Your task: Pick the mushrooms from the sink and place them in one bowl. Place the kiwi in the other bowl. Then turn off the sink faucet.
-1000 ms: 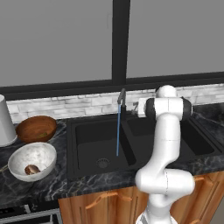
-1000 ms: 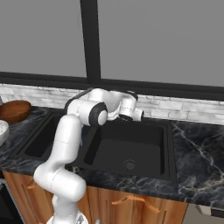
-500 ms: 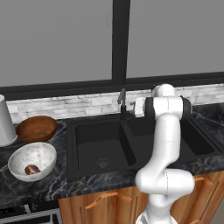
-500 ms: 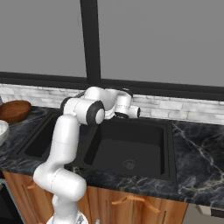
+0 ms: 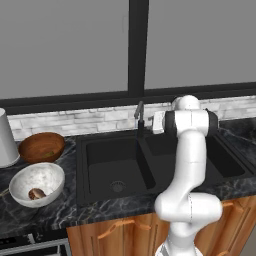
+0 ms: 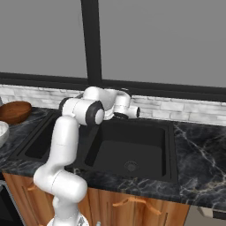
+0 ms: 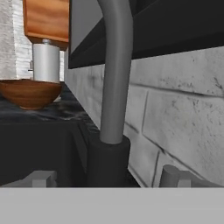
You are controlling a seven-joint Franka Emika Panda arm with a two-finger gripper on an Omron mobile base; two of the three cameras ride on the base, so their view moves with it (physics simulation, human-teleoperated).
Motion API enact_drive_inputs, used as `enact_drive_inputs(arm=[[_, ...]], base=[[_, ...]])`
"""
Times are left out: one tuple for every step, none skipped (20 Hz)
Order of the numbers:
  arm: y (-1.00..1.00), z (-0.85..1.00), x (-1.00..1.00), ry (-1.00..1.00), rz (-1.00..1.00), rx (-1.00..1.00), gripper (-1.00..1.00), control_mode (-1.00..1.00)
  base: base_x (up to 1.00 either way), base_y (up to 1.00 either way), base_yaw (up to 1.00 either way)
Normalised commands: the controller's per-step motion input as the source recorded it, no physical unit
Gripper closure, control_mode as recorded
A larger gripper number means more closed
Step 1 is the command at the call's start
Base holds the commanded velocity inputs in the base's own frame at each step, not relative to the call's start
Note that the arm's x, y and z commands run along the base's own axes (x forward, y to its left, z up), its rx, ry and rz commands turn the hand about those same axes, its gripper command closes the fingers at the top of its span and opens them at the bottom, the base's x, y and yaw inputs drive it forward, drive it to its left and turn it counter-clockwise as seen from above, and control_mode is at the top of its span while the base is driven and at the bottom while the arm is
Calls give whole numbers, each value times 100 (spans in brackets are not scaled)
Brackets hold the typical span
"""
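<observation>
My gripper (image 7: 107, 179) is open, its two fingertips (image 7: 41, 178) standing on either side of the base of the sink faucet (image 7: 114, 87). From the left base view the gripper (image 5: 148, 123) is right against the dark faucet (image 5: 140, 116), behind the divider of the black sink (image 5: 107, 162). No water runs from the spout. One tan mushroom (image 5: 36, 193) lies in the white speckled bowl (image 5: 47, 174). The brown wooden bowl (image 5: 42, 146) sits behind it, also seen as the wooden bowl (image 7: 30, 92) along the wall. The kiwi is hidden from me.
A white canister (image 5: 5, 137) stands at the far left of the dark marble counter (image 5: 50, 212). A tiled backsplash (image 5: 90, 120) and the window sill run close behind the faucet. The wooden bowl (image 6: 15, 111) shows at the left of the right base view.
The water stream that fell from the faucet a second ago has stopped. My hand has shifted slightly along the wall by the faucet. The jaws have stayed open.
</observation>
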Motion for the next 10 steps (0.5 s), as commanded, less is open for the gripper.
enact_drive_inputs(arm=[[0,0,0,0,0,0,-100,-100],[0,0,0,0,0,0,-100,-100],[0,0,0,0,0,0,-100,-100],[0,0,0,0,0,0,-100,-100],[0,0,0,0,0,0,-100,-100],[0,0,0,0,0,0,-100,-100],[0,0,0,0,0,0,-100,-100],[0,0,0,0,0,0,-100,-100],[0,0,0,0,0,0,-100,-100],[0,0,0,0,0,0,-100,-100]], base=[[0,0,0],[0,0,0],[0,0,0],[0,0,0],[0,0,0],[0,0,0],[0,0,0],[0,0,0],[0,0,0],[0,0,0]])
